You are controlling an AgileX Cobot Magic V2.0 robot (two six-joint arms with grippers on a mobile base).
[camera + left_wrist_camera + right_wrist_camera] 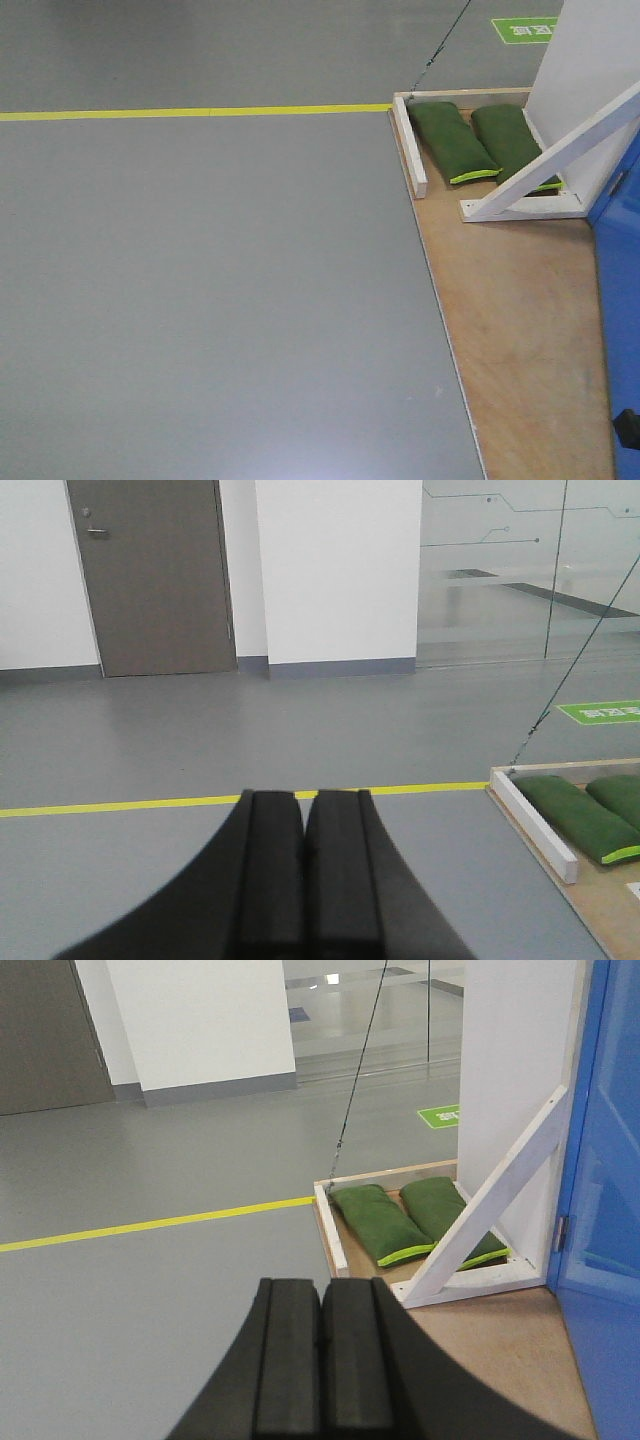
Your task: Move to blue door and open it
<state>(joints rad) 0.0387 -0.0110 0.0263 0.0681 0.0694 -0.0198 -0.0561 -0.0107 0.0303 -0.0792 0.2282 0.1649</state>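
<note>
The blue door (610, 1190) fills the right edge of the right wrist view, its glossy panel hinged to the white wall panel (515, 1080). A strip of the blue door (622, 300) also shows at the far right of the front view. Its handle and lock are out of view. My right gripper (322, 1285) is shut with nothing in it, low in its view, left of the door and apart from it. My left gripper (304, 798) is also shut and empty, pointing over grey floor toward a yellow line (120, 805).
A wooden base board (520, 330) carries a white diagonal brace (560, 150) and two green sandbags (455, 140). A white batten (410, 145) edges the board. A thin cable (355, 1080) runs up from it. A grey door (155, 575) stands far off.
</note>
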